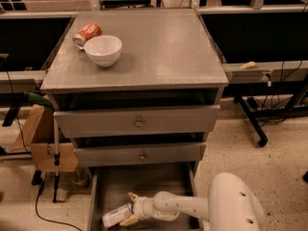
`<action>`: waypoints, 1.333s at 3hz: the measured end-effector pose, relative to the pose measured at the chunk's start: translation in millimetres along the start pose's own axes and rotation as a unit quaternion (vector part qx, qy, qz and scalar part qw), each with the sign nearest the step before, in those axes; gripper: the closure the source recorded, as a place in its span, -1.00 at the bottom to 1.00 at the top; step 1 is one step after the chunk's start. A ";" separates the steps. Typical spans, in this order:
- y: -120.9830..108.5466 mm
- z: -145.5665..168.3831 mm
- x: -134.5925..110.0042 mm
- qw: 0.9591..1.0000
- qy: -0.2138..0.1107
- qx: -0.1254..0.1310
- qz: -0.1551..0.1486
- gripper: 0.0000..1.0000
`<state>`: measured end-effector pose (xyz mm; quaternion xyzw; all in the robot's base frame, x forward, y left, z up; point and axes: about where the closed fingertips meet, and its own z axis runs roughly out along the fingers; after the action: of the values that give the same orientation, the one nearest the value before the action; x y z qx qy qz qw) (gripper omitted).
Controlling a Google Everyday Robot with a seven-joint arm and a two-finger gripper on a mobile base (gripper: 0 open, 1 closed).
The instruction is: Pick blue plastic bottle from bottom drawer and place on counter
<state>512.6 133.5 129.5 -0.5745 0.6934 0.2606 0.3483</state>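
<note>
The blue plastic bottle point(115, 216) lies flat in the bottom drawer point(156, 181), long axis left-right. The gripper point(131, 208) straddles its right end, jaws wide. The worn grey bench point(163, 47) stands above.

Lighting: warm, dim, cast from overhead; the counter point(163, 47), well above the jaws, is lit brightest. The gripper point(129, 209), low in the bottom drawer point(149, 179), is shadowed.

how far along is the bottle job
Done: the bottom drawer is open. In hand: the gripper is down in it, fingers open at the bottle, which lies on the drawer floor. Left: grasp, lift, and set it on the counter.
</note>
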 end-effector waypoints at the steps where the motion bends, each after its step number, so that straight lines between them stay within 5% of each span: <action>1: -0.2 2.3 6.2 1.000 -0.003 -0.003 0.008 -0.17; 3: -1.4 -16.0 7.2 1.000 -0.012 0.014 0.009 0.77; 4: -0.7 -50.0 -5.8 0.999 -0.036 0.022 -0.009 1.00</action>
<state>504.7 98.9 165.1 -0.5631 0.6809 0.2625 0.3878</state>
